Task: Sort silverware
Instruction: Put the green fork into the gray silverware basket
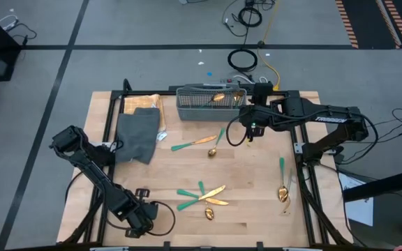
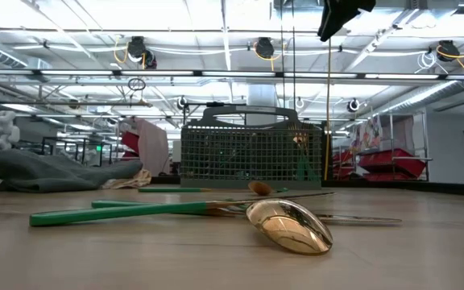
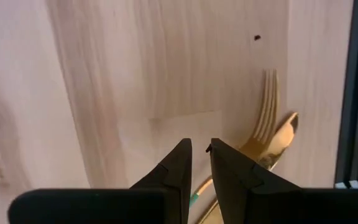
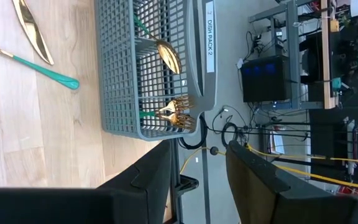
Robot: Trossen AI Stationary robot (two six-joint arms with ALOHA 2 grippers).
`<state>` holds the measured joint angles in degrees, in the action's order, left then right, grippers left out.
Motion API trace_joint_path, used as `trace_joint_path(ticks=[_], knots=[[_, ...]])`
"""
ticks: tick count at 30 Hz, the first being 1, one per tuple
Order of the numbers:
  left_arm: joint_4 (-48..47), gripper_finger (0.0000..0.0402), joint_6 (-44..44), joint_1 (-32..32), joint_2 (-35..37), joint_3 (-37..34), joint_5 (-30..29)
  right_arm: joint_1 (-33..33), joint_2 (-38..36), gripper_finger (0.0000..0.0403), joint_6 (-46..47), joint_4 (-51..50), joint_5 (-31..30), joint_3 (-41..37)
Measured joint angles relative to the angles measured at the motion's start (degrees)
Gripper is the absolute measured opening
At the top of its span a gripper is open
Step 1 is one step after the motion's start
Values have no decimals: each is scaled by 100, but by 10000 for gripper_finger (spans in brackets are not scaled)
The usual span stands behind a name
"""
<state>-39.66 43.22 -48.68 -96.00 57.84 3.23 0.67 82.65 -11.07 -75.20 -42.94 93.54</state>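
The silverware has gold heads and green handles. A crossed cluster lies near the table's front middle, and its spoon shows close in the low view. A pair lies before the grey mesh basket, and a spoon lies at the right. Forks and a spoon stand in the basket. My left gripper hangs low over the wood at the front left, slightly open and empty, short of a fork head. My right gripper hovers open and empty high beside the basket.
A folded grey cloth lies at the table's far left, beside the basket. Black frame rails run along the table's sides. Bare wood lies between the silverware groups. Cables lie on the floor beyond the far edge.
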Motion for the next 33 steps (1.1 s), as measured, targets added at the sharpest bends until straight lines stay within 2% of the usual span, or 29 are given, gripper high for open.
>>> trace_joint_path(ticks=[7,11,17,21,28,33], knots=[[338,64,-2,-10,0,-5,230,0,0,144,15,1,21,0],[414,64,-2,-11,1,-4,303,0,0,144,20,6,297,0],[-38,71,-24,-47,1,-4,621,0,0,144,179,9,302,0],[-385,109,-47,36,1,-4,711,0,0,144,192,13,374,0],[-376,194,-210,140,1,-5,365,0,0,144,340,15,435,0],[-241,226,-40,1,1,8,476,0,0,144,334,14,435,0]])
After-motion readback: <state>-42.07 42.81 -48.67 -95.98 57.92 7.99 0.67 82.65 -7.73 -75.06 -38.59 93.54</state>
